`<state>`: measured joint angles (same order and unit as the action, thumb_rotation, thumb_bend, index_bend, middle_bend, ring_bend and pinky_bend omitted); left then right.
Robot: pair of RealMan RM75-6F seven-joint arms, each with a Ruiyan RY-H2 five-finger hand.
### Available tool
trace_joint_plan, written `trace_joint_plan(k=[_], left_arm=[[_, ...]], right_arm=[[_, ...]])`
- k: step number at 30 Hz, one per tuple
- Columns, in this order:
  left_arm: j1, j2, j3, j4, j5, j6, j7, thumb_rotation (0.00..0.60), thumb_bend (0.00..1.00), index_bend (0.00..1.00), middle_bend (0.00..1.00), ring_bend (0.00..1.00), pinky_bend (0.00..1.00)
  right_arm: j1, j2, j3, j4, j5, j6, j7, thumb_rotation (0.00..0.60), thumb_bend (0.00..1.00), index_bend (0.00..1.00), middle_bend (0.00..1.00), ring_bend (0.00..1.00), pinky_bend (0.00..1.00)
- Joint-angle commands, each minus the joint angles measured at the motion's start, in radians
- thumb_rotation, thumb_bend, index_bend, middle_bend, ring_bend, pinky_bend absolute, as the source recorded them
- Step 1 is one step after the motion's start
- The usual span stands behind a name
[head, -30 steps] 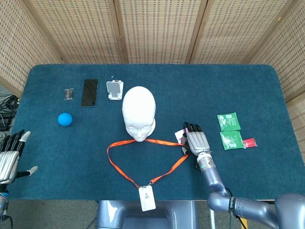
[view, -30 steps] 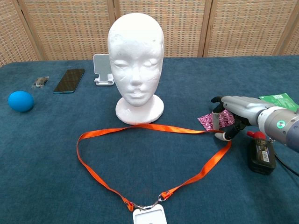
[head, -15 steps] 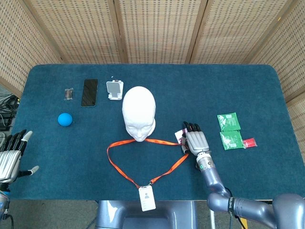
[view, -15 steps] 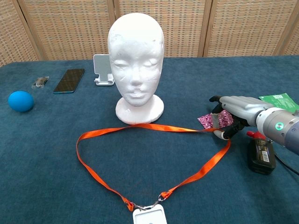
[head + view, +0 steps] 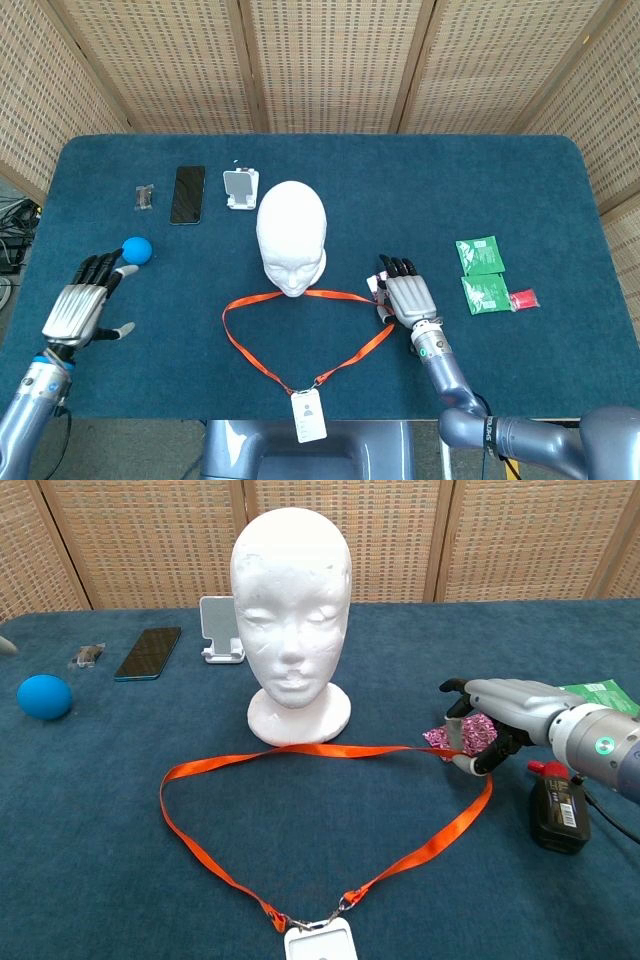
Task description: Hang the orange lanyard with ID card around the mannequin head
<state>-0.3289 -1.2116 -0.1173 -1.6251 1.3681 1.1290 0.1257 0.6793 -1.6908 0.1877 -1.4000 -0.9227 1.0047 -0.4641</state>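
Note:
The white mannequin head (image 5: pixel 292 238) (image 5: pixel 291 620) stands upright at mid-table. In front of it the orange lanyard (image 5: pixel 262 360) (image 5: pixel 320 750) lies in a wide loop on the blue cloth, its white ID card (image 5: pixel 308 415) (image 5: pixel 320 945) at the near table edge. My right hand (image 5: pixel 405 297) (image 5: pixel 495 715) pinches the strap at the loop's right corner, lifting it slightly off the cloth. My left hand (image 5: pixel 85 303) hovers over the left side of the table with its fingers spread, holding nothing, just short of a blue ball (image 5: pixel 137 249).
A phone (image 5: pixel 187 194), a white phone stand (image 5: pixel 240 188) and a small clear packet (image 5: pixel 146 197) lie behind the head at left. A pink wrapper (image 5: pixel 470 732) lies under my right hand. Green packets (image 5: pixel 480 256), a red item (image 5: pixel 522 299) and a black object (image 5: pixel 558 805) are at right.
My left hand has come in from the table's left edge, up and to the right, toward the blue ball. My right hand drew the strap's corner slightly left and further from me.

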Motion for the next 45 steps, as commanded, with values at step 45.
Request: trace_joint_plan(k=[45], left_arm=[[-0.403,-0.390,-0.057,0.178,-0.544,-0.296,0.294,0.600,0.36,0.43,0.00,0.00,0.00]], right_arm=[[0.018,0.031,-0.022,-0.049,0.003,-0.036,-0.002,0.600,0.63,0.74,0.02,0.00,0.00]])
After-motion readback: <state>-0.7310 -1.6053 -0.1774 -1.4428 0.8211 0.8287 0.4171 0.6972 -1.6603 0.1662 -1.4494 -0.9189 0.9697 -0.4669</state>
